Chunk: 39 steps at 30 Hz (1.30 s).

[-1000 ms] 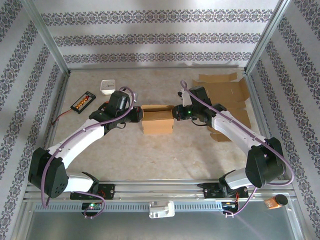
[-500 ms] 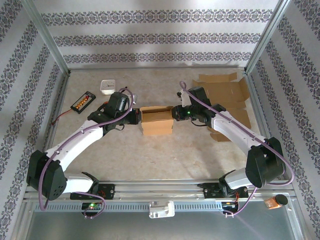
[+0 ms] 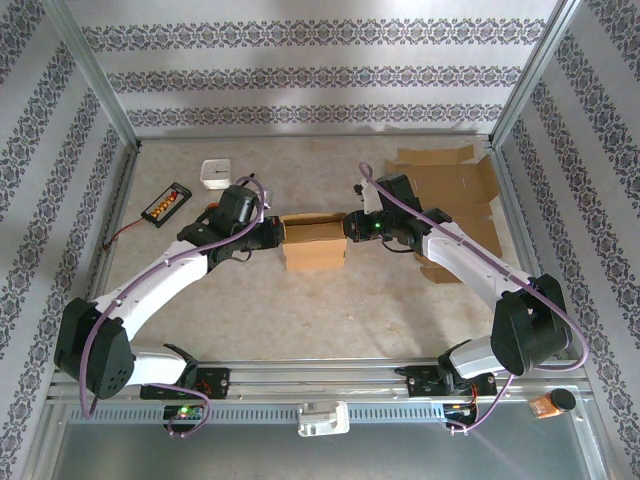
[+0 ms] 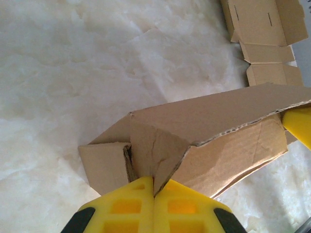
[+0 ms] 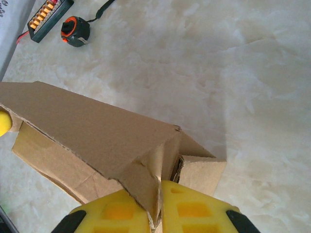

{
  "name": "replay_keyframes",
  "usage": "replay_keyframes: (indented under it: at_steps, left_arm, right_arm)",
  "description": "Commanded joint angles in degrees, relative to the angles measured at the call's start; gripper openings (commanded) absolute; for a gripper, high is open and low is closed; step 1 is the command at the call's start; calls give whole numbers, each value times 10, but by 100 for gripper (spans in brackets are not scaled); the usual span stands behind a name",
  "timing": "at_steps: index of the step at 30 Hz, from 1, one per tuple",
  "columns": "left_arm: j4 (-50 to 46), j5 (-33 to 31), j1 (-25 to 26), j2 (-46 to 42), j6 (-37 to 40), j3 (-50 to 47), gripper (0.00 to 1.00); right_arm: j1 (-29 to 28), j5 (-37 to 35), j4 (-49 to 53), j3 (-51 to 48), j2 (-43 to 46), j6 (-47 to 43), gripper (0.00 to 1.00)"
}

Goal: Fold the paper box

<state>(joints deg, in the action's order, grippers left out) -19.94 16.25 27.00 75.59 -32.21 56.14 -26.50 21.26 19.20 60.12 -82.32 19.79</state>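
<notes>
Striped floral wallpaper walls (image 3: 320, 70) around a pale marbled tabletop (image 3: 330, 310)

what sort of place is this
Most likely a robot test cell rather than a home or workshop: wallpapered panels in aluminium framing enclose the table, and spare flat cardboard blanks lie overlapping to the right of the half-folded paper box.

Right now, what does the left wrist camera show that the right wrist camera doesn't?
Left wrist camera: flat cardboard blanks lying at the top right, beyond the box. Right wrist camera: a black holder with orange cells and a black-and-orange tape measure at the top left. Shared: the half-folded paper box on the marbled table, with each camera's own gripper shut on one end of it, the left gripper and the right gripper.
</notes>
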Motion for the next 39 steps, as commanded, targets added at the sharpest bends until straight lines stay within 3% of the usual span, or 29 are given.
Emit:
replay_keyframes:
  at_steps: [1, 8, 15, 20, 28, 34, 39]
  left_arm:
    - [-93, -4, 7, 5, -9, -23, 1]
    - [-84, 14, 7, -3, -19, -34, 1]
    - [-70, 19, 7, -3, -22, -43, 3]
    - [-67, 11, 7, 4, -12, -36, 3]
    - [-57, 16, 7, 14, -10, -32, 4]
    - [-54, 18, 7, 17, -7, -29, 4]
    - [-50, 17, 8, 15, -8, -32, 4]
  right_arm:
    - [-7, 4, 43, -21, -16, 6, 13]
    - [-8, 9, 46, -29, -16, 3, 14]
    - [-2, 51, 41, -27, -6, 19, 21]
    - [6, 73, 42, 1, 11, 40, 39]
    - [26, 61, 68, 15, 57, 72, 52]
    - [50, 58, 66, 27, 81, 149, 55]
    - [51, 40, 67, 40, 54, 331, 55]
